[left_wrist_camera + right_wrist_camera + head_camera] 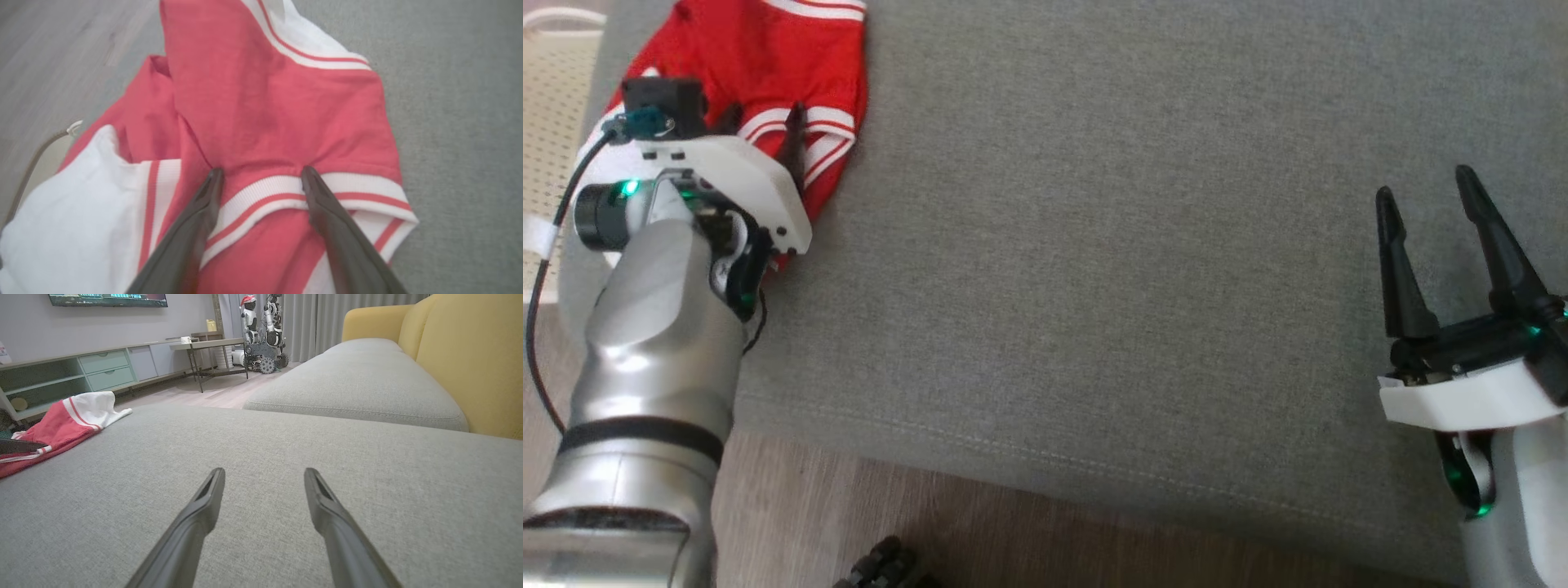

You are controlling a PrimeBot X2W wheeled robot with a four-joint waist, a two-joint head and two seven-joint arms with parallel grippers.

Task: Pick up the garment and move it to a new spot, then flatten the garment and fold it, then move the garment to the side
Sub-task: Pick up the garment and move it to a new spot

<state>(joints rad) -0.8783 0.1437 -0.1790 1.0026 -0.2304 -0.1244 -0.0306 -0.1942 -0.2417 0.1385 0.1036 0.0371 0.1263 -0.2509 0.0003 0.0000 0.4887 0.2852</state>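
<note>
The garment (760, 57) is a red shirt with white striped trim, lying bunched at the far left corner of the grey sofa cushion (1111, 245). My left gripper (764, 122) is over its near edge. In the left wrist view the left gripper (262, 171) is open, and its fingertips (215, 175) rest on or just above the garment (265, 110) at the white striped hem, with nothing clamped between them. My right gripper (1425, 186) is open and empty over bare cushion at the right. In the right wrist view, the right gripper (264, 471) points across the cushion, with the garment (61, 424) far off to the left.
The cushion's front seam (1054, 457) borders the wooden floor (1013, 539). A pale perforated surface (547, 122) lies past the cushion's left edge. A second seat cushion (359, 384) and a yellow backrest (470, 355) stand ahead on the right, with a cabinet (81, 371), a table (208, 345) and another robot (265, 330) beyond.
</note>
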